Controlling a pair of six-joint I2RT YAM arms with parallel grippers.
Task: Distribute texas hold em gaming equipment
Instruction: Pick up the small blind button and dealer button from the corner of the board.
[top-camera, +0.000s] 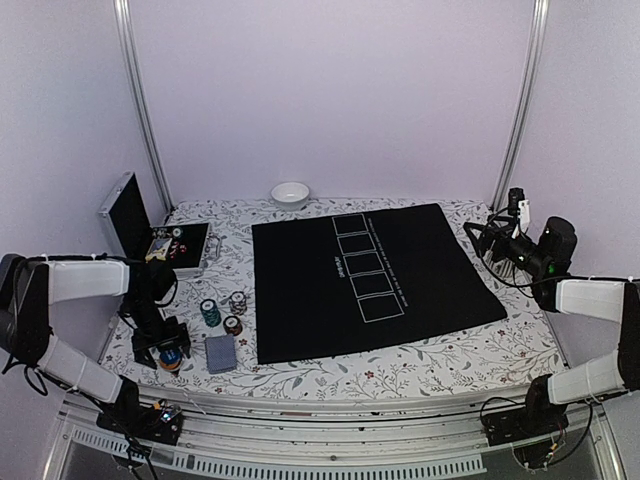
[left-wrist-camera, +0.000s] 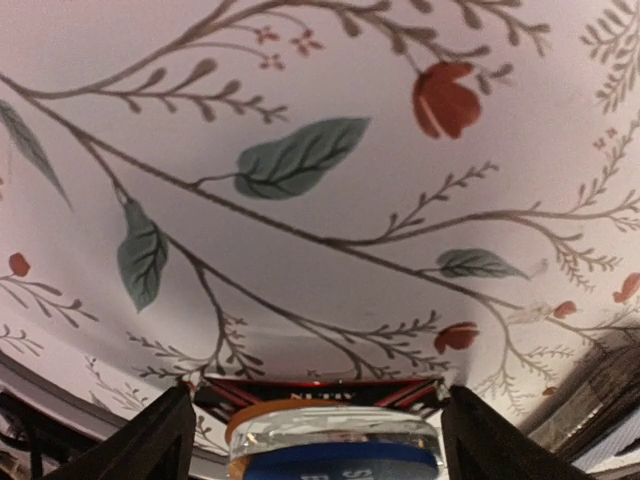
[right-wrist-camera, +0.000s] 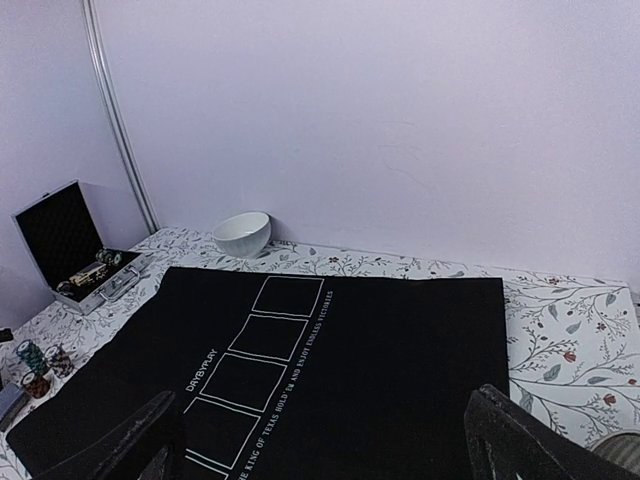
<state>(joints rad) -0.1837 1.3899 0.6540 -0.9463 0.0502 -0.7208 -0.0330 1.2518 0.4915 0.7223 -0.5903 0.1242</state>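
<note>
The left gripper (top-camera: 172, 348) is sitting low over the floral tablecloth (top-camera: 420, 365) at about eight o'clock on the table. Its fingers (left-wrist-camera: 150, 440) are standing spread on either side of a stack of button discs (left-wrist-camera: 335, 440), blue over clear over orange. I cannot tell whether either finger is touching the stack. A black-red triangle marker (left-wrist-camera: 320, 390) is lying just beyond the discs. At two o'clock from that gripper, the green chips (top-camera: 209, 312), white chips (top-camera: 238, 301) and red chips (top-camera: 232, 325) are standing close together beside the black mat (top-camera: 370, 280). The deck of cards (top-camera: 221, 352) is lying at three o'clock from the gripper. The open silver case (top-camera: 150, 240) is sitting at ten o'clock and the white bowl (top-camera: 290, 194) at twelve. The right gripper (right-wrist-camera: 322, 400) is hanging raised at two o'clock, claw spread wide and holding nothing.
</note>
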